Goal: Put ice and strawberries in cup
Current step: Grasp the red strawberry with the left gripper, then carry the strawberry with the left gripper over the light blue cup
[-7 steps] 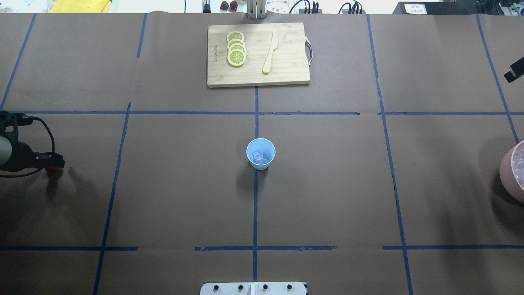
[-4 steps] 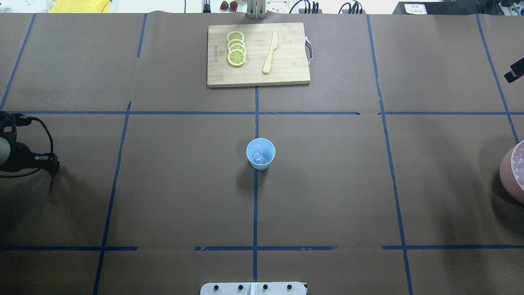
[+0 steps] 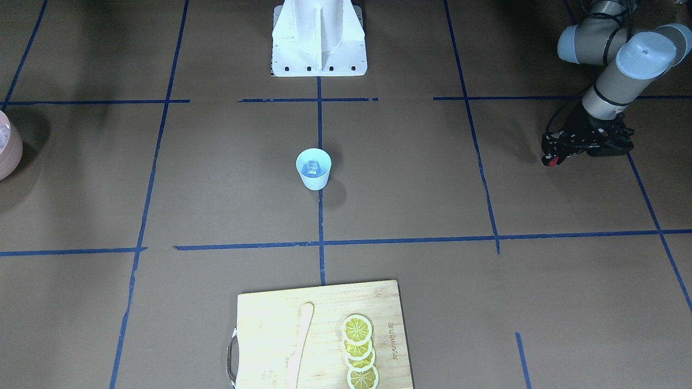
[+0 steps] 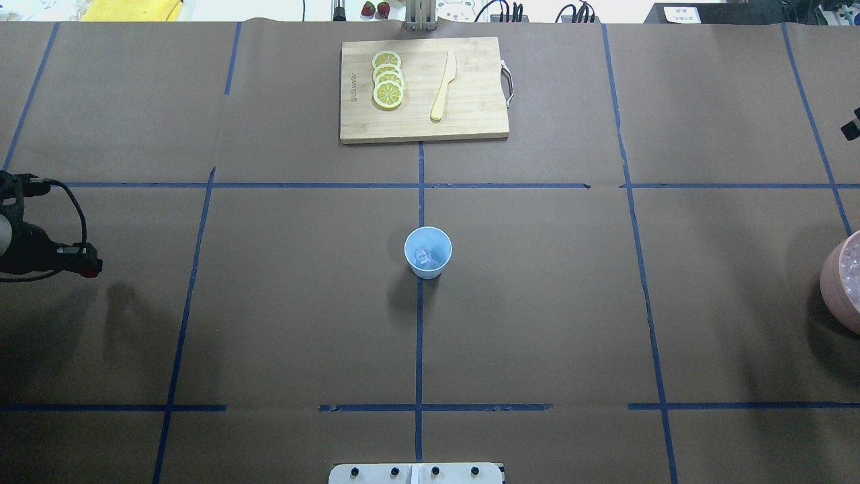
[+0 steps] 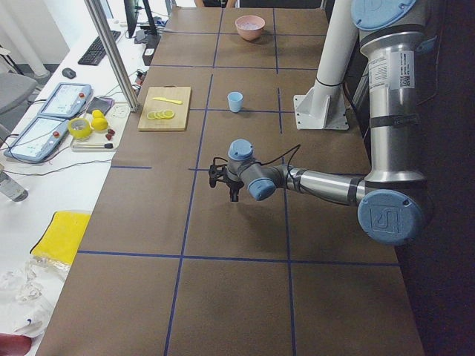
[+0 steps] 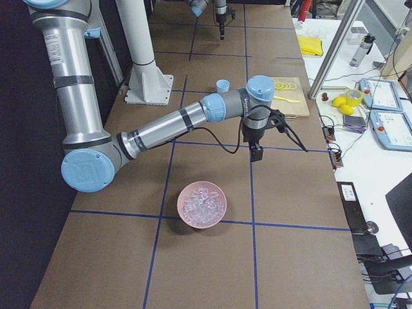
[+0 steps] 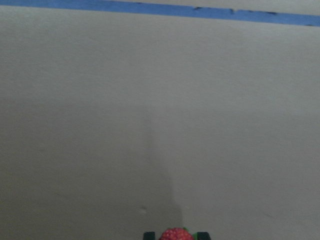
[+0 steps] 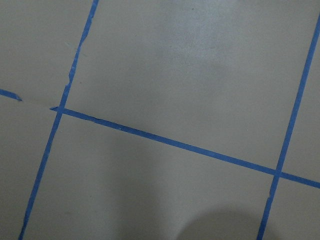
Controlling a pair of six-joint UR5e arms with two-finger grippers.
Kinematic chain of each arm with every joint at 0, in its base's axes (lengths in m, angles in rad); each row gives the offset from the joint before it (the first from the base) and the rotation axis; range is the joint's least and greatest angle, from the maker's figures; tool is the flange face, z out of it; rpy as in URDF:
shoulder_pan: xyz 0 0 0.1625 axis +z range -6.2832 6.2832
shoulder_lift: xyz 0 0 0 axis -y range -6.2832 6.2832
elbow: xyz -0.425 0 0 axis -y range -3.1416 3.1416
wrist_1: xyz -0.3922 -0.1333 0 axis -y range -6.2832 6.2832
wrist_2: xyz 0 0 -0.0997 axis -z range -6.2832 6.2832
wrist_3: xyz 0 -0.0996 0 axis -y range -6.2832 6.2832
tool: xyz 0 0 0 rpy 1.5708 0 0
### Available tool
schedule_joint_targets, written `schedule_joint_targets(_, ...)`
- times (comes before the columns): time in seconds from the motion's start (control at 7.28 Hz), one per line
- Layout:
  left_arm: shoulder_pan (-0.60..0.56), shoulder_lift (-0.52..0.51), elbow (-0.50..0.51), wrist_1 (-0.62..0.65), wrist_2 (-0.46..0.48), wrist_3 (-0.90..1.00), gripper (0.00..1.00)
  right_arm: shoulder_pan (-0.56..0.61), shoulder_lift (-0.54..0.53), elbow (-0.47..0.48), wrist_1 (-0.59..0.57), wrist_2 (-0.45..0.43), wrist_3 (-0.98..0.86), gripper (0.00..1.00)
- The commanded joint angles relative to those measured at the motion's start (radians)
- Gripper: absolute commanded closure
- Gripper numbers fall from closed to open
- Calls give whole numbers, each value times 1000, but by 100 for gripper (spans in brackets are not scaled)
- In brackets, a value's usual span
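Note:
The pale blue cup [image 4: 428, 250] stands upright at the table's middle, with a clear ice cube [image 4: 422, 255] inside; it also shows in the front view [image 3: 313, 167]. My left gripper [image 4: 92, 267] is at the far left, well away from the cup, and is shut on a small red strawberry [image 7: 175, 234] held above the table; the front view shows the berry as red at the gripper's tip [image 3: 550, 160]. My right gripper [image 6: 256, 153] hangs above the table between the cup and the pink bowl. It is open.
A pink bowl [image 6: 192, 190] of ice cubes sits at the far right [image 4: 833, 282]. A wooden cutting board [image 4: 470, 121] with lemon slices [image 4: 388, 79] and a wooden knife [image 4: 443, 86] lies at the back centre. Two red berries [image 4: 375, 9] lie beyond the table's back edge.
My left gripper has risen with the strawberry; its shadow has spread away from it. My right gripper has slid further toward the right edge of the overhead view.

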Motion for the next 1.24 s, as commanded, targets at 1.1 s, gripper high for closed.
schedule_joint_targets(1.1, 164, -796, 10, 739, 76, -330, 100, 229, -177, -354, 432, 61, -128, 1)
